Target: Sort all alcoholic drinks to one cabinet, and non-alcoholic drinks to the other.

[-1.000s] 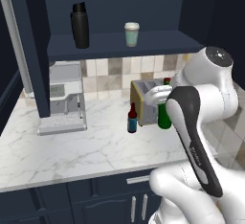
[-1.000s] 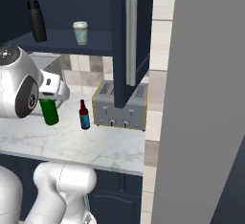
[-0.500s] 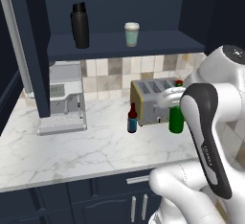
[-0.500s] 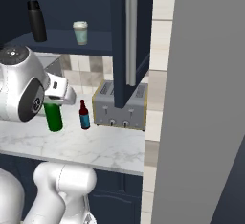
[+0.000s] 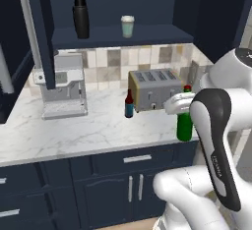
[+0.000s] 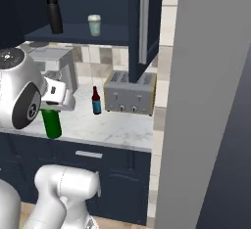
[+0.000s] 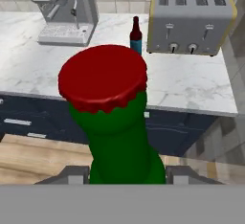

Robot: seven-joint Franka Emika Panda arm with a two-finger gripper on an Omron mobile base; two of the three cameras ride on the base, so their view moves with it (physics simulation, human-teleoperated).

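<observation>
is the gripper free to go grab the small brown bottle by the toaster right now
Probably not yet. The gripper is shut on the green bottle, so its jaws are occupied. The brown bottle stands upright on the counter with open space in front, beside the toaster.

Green red-capped bottle (image 5: 185, 124) upright, held off counter; red-brown bottle (image 5: 129, 104) beside toaster (image 5: 153, 89)
</observation>
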